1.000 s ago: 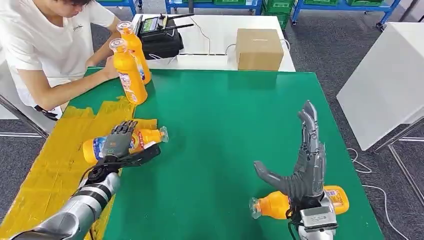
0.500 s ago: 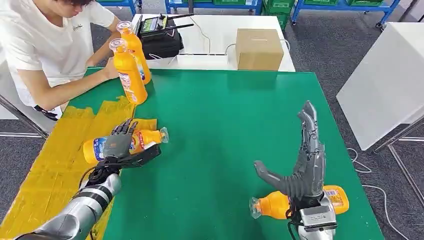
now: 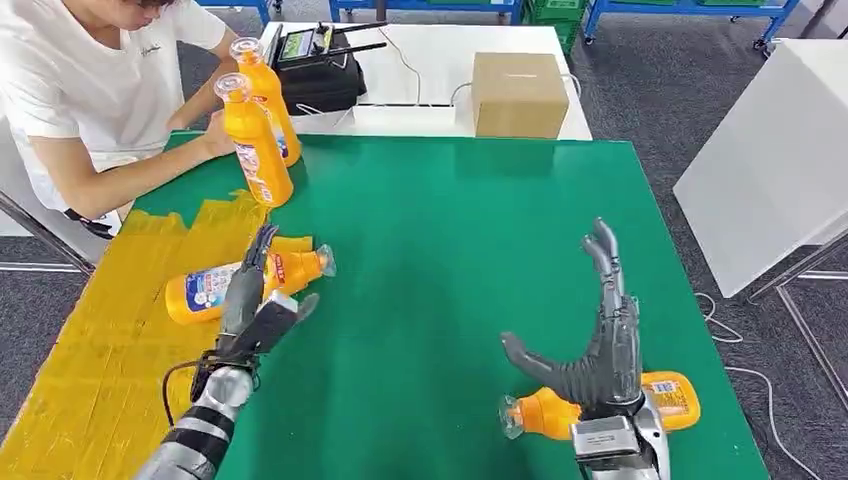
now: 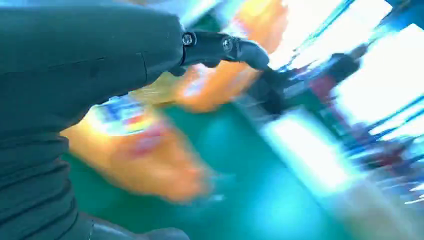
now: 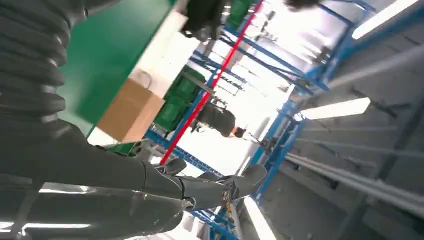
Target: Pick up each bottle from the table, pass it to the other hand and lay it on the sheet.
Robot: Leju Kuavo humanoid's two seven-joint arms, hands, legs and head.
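My left robot hand (image 3: 255,305) hovers with its fingers spread and nothing in them, just beside the orange plastic juice bottle with a blue-and-white label (image 3: 235,283) that lies on its side on the yellow taped sheet (image 3: 95,340), its cap end reaching over the sheet's edge toward the green tabletop (image 3: 440,250). My right robot hand (image 3: 600,350) stands released too, fingers pointing up and thumb out to the side, directly above a second orange juice bottle (image 3: 665,395) that lies on its side near the tabletop's front edge, neck pointing toward my left. I judge this one to be my next pick. It looks full, so I expect some weight, and the smooth round plastic will want to roll and could slip under a shallow pinch. The body should be stiff enough to squeeze firmly without caving in. I would wrap around the labelled mid-body, where it is widest and balanced, and leave the neck end free for the other hand to take. Two more upright orange bottles (image 3: 255,140) stand at the far corner beside a seated person's hand (image 3: 215,140).
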